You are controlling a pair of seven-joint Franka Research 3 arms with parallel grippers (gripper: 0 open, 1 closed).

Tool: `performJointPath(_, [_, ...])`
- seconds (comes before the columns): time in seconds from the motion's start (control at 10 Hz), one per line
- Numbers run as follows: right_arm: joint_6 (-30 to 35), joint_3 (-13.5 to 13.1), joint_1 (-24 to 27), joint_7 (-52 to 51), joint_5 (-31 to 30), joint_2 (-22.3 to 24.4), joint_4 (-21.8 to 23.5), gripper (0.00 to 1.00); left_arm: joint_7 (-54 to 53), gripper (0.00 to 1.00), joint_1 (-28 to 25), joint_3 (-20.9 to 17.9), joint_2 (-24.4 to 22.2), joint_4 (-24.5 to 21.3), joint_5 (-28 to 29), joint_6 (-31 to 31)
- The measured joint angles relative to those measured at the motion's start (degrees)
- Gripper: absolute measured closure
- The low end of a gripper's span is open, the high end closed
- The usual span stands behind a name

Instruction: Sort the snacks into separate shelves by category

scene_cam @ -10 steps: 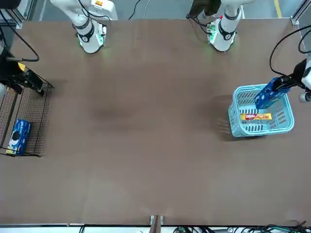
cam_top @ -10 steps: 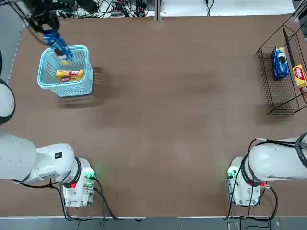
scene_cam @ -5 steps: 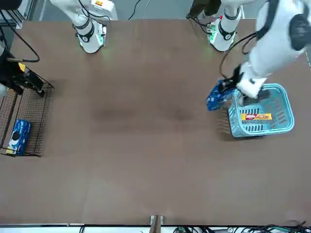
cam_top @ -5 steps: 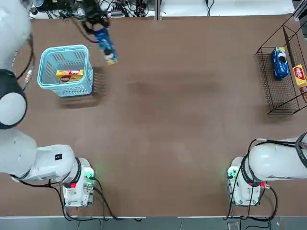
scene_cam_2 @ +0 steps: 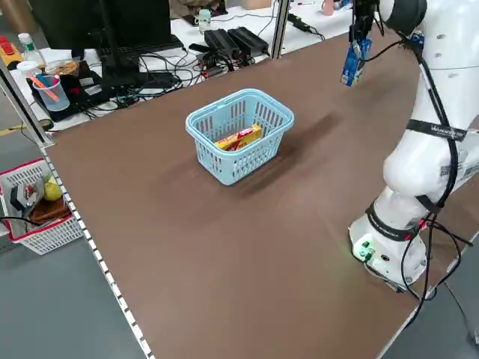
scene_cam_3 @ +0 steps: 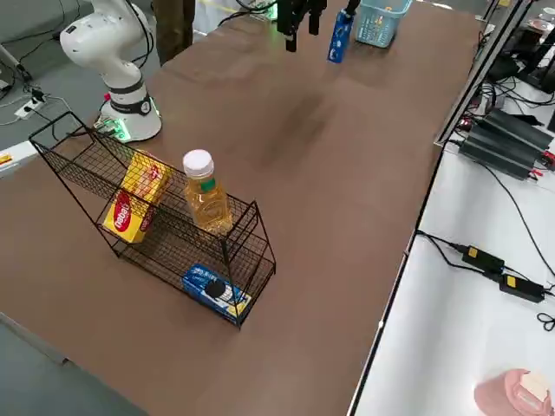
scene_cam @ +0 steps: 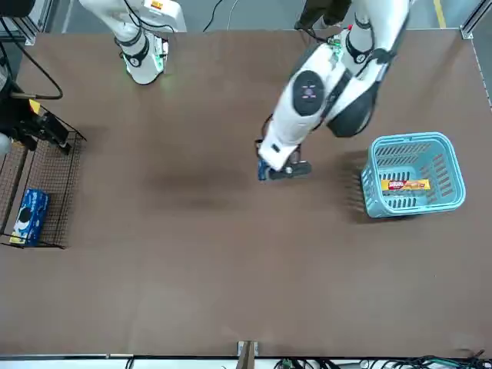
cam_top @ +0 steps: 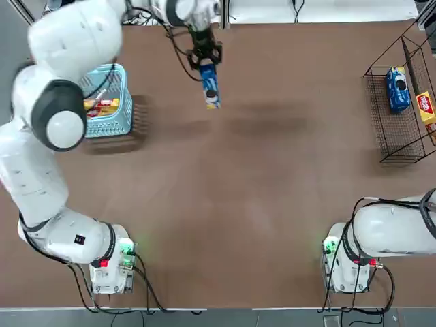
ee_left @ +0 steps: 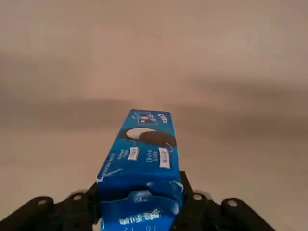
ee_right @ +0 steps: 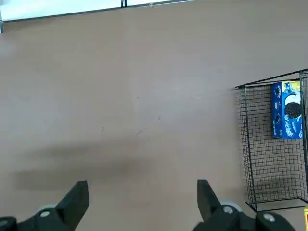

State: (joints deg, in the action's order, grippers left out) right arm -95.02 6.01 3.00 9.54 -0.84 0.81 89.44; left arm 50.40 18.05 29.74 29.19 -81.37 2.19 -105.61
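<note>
In the top view, the basket (cam_top: 121,121) sits at upper left with yellow packets (cam_top: 109,109) inside; at upper middle, the left gripper (cam_top: 207,63) is clamped on a blue box (cam_top: 210,88) above the table; its long axis runs nearly up-down, free end toward the frame's bottom; gripped only near one end, it could swivel or slip; at upper right, the rack's (cam_top: 395,133) thin rails could snag it; by the rack, the right gripper (ee_right: 143,202) has its fingers apart, and could crowd the approach.
</note>
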Motion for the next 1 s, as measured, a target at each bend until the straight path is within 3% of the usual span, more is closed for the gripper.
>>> performJointPath(0.2, [0.0,0.0,0.0,0.0,0.0,0.0,0.1,0.00,0.6,0.41,6.7,-0.6,4.9,3.5,1.7,-1.9])
performJointPath(0.3, [0.0,0.0,0.0,0.0,0.0,0.0,0.1,0.00,0.6,0.41,10.4,-3.4,7.0,4.4,1.9,-4.1])
performJointPath(0.5, [0.3,0.0,0.0,0.0,0.0,0.0,0.1,0.00,0.6,0.39,21.8,-15.8,10.1,5.5,1.9,-8.3])
performJointPath(0.6, [0.4,0.1,0.0,0.0,0.0,0.0,0.2,0.00,0.7,0.38,25.0,-19.1,11.1,6.1,1.9,-9.4])
performJointPath(1.0, [0.3,0.1,0.0,0.0,0.0,0.0,0.2,0.00,3.7,0.35,25.1,-20.4,12.5,6.6,1.9,-12.6])
